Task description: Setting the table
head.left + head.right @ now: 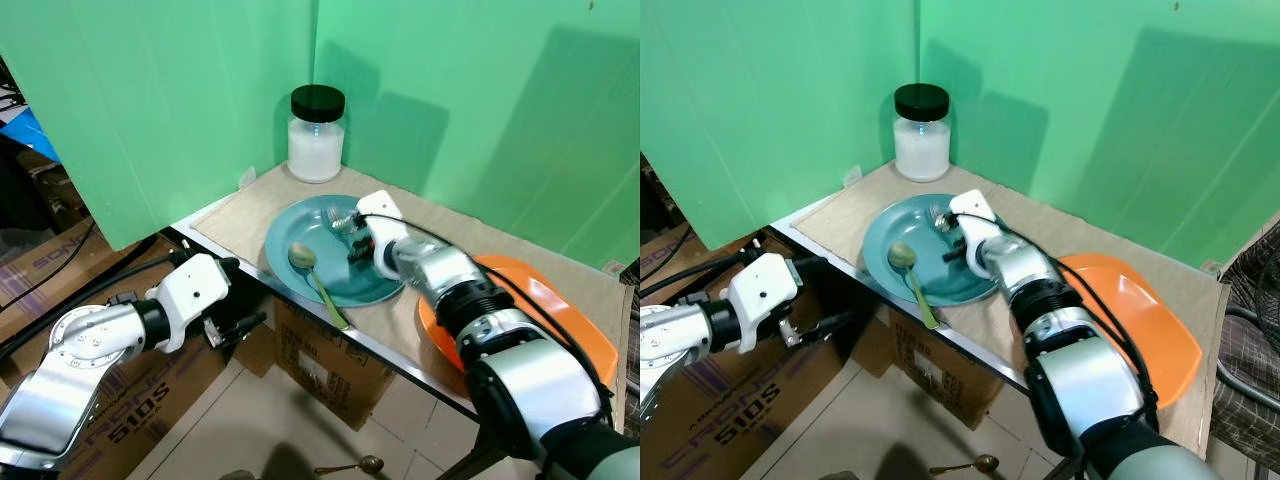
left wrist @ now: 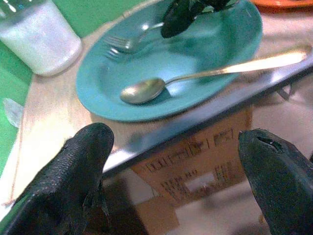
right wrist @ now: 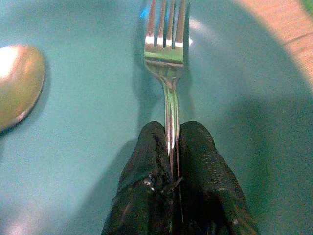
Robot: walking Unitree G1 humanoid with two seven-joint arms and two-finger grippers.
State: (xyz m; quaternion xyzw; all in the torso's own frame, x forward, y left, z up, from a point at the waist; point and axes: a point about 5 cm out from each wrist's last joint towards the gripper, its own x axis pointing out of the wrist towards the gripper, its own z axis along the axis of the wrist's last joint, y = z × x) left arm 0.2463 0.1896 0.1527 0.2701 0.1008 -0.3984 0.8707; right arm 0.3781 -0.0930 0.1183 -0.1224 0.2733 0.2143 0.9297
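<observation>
A teal plate (image 1: 300, 236) lies on a beige mat at the table's near edge. A gold spoon (image 1: 316, 278) rests in it, bowl inward, handle sticking out over the rim. My right gripper (image 1: 354, 245) reaches over the plate and is shut on the handle of a silver fork (image 3: 166, 54), whose tines point toward the plate's far side (image 1: 341, 219). My left gripper (image 1: 232, 312) hangs open higher than the table edge, left of the plate, with nothing between its fingers (image 2: 83, 166).
A lidded glass jar of white powder (image 1: 316, 134) stands at the back corner against the green screens. An orange plate (image 1: 570, 318) lies to the right. Cardboard boxes (image 1: 320, 365) sit under the table, and another spoon (image 1: 360, 465) lies on the floor.
</observation>
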